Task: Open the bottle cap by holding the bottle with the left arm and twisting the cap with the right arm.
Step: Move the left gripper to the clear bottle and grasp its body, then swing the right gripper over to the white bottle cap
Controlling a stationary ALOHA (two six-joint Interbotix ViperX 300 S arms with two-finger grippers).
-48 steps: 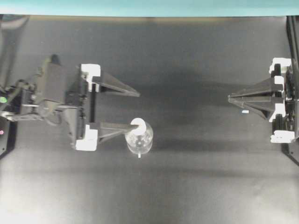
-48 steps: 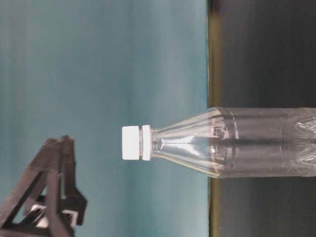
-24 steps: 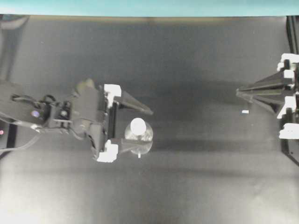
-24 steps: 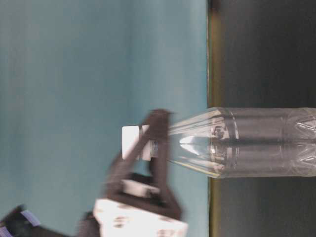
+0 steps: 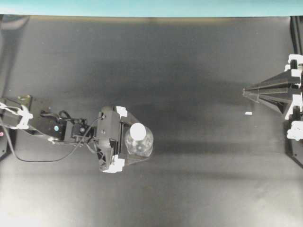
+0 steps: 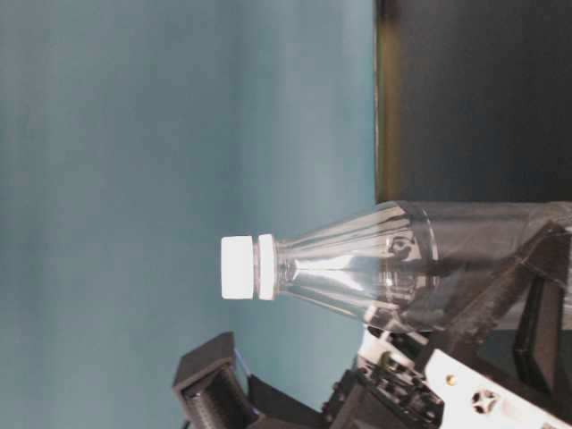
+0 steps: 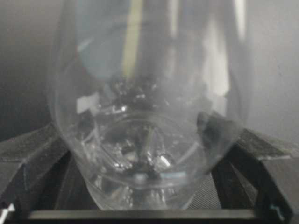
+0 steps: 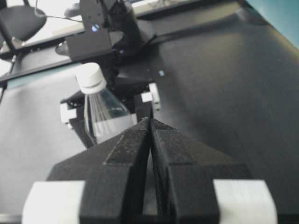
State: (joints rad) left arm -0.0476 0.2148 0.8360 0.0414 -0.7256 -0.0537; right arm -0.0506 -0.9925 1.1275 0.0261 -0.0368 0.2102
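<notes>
Since the earlier overhead frames, the left arm has advanced rightward and lowered, so its gripper now brackets the bottle instead of sitting to the left of it. Over the same interval the right arm's gripper has drawn slightly further toward the right edge of the overhead frame.

Bottle: clear plastic, standing upright on the black table, just left of centre in the overhead view. The bottle cap is white, round and seated on the neck. In the table-level view, which is turned on its side, the cap lies left of centre and the bottle body runs off toward the right.

Left gripper: jaws spread wide, one finger on each side of the lower bottle body. The left wrist view shows the bottle base filling the gap, with a black finger at lower left and another at lower right. Contact between fingers and bottle cannot be confirmed; the right-hand finger sits at or against the wall.

Right gripper: fingers pressed together to a point, holding nothing, well apart from the bottle at the right edge of the overhead frame. In the right wrist view the closed gripper fills the lower frame, with the bottle and its cap beyond, at upper left.

A small white fleck lies on the table just below the right gripper's tip.
</notes>
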